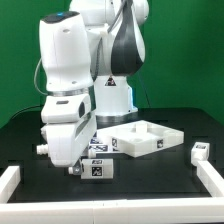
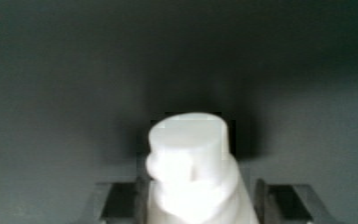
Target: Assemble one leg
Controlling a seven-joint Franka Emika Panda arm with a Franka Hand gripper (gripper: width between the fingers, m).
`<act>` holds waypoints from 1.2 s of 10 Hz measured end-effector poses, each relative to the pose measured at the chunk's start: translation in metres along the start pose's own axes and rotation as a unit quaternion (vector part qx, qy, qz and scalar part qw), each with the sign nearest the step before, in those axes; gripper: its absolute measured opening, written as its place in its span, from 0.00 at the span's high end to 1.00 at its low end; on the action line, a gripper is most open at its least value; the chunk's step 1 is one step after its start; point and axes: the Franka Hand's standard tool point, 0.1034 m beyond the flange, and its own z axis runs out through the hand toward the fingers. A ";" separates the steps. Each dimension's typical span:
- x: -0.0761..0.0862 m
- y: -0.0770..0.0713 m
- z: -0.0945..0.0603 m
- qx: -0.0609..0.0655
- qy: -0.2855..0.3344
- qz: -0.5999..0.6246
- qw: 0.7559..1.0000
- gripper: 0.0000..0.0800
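Observation:
A small white leg (image 1: 97,170) with a black-and-white tag lies low over the black table at the front. My gripper (image 1: 82,172) is down at it. In the wrist view the white leg (image 2: 195,165) fills the space between the two dark fingers (image 2: 126,203), which sit close against its sides, so the gripper looks shut on it. The view is blurred. A second leg (image 1: 202,152) with a tag stands apart at the exterior view's right.
The large white tray-shaped part (image 1: 150,138) with raised rims lies behind the gripper toward the exterior view's right. More tagged white pieces (image 1: 103,148) sit just behind the gripper. A white rail (image 1: 12,181) borders the table's front and sides.

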 end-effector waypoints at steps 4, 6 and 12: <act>-0.075 0.008 -0.006 -0.018 -0.013 0.011 1.000 0.64; -0.082 0.011 -0.006 -0.017 -0.012 0.020 1.000 0.64; -0.050 -0.002 -0.055 -0.041 -0.020 0.054 0.998 0.22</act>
